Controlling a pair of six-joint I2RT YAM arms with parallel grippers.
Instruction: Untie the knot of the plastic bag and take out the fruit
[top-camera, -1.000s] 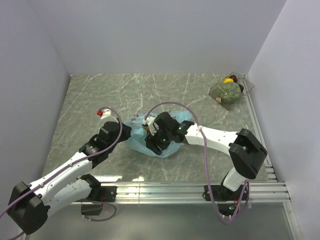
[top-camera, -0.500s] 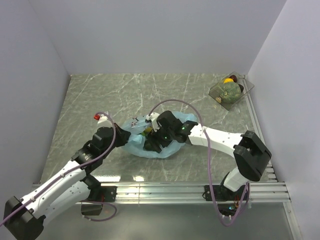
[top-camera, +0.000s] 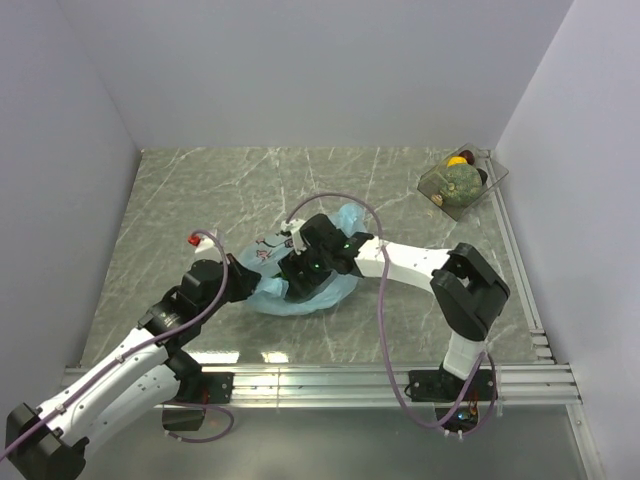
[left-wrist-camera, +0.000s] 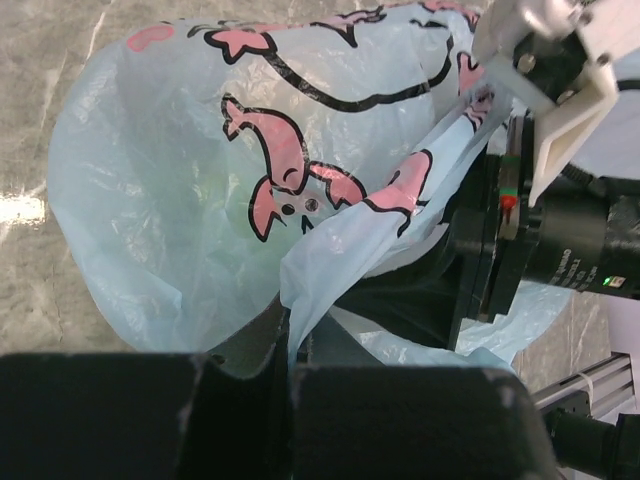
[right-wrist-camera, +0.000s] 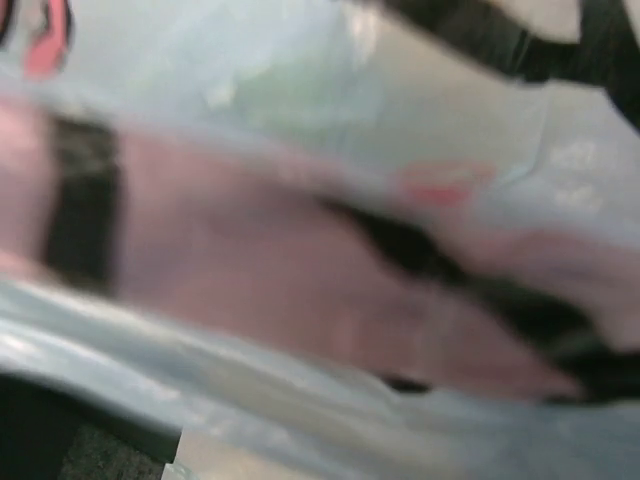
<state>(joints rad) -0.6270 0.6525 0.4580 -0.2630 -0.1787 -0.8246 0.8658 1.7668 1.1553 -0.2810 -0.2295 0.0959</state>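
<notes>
The light-blue plastic bag (top-camera: 325, 288) with pink prints lies mid-table; it also fills the left wrist view (left-wrist-camera: 190, 190). My left gripper (top-camera: 243, 281) is at its left edge, jaws shut on a fold of the bag's plastic (left-wrist-camera: 290, 335). My right gripper (top-camera: 298, 272) is sunk into the bag's opening from the right, its black body showing in the left wrist view (left-wrist-camera: 540, 240). Its jaws are hidden: blurred plastic (right-wrist-camera: 320, 300) covers the right wrist view. A faint green shape (left-wrist-camera: 215, 180) shows through the plastic. No knot shows.
A clear tray (top-camera: 493, 175) at the back right holds a grey-green ribbed melon (top-camera: 461, 181), a yellow fruit (top-camera: 457, 160) and a dark one. White walls close in the table on three sides. Purple cables loop above both arms.
My left gripper has drawn back toward the near left with the bag's edge. My right gripper has pushed left, deeper into the bag, and the bag has shifted slightly left.
</notes>
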